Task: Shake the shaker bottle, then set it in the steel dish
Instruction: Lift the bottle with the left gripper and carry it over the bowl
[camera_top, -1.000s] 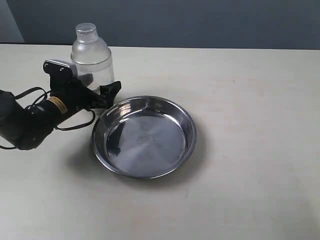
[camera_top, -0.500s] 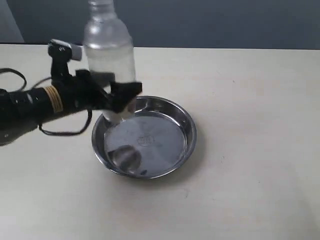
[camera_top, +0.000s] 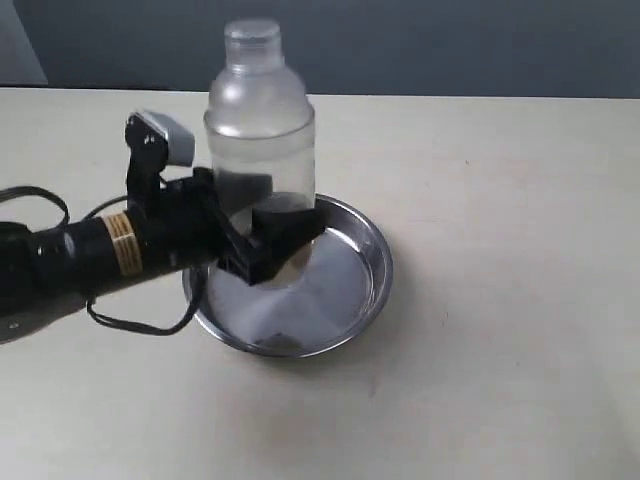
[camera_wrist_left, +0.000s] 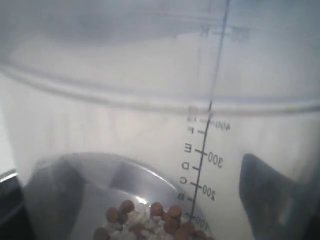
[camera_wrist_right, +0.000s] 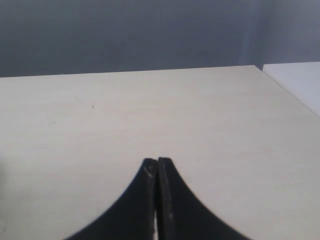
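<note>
Shaker bottle (camera_top: 258, 130) is standing upright between the fingers of the left gripper (camera_top: 268, 212), which is clamping it low on the body; one finger is crossing in front, the other is showing dark through the frosted wall behind. Steel dish (camera_top: 368, 285) is lying directly below the gripper; whether the bottle's base is touching it, cannot tell. Brown and white grains (camera_wrist_left: 150, 222) are sitting at the bottle's bottom, beside the printed scale (camera_wrist_left: 200, 165). Right gripper (camera_wrist_right: 157, 167) is hanging over bare table (camera_wrist_right: 150, 110), fingers pressed together, holding nothing.
</note>
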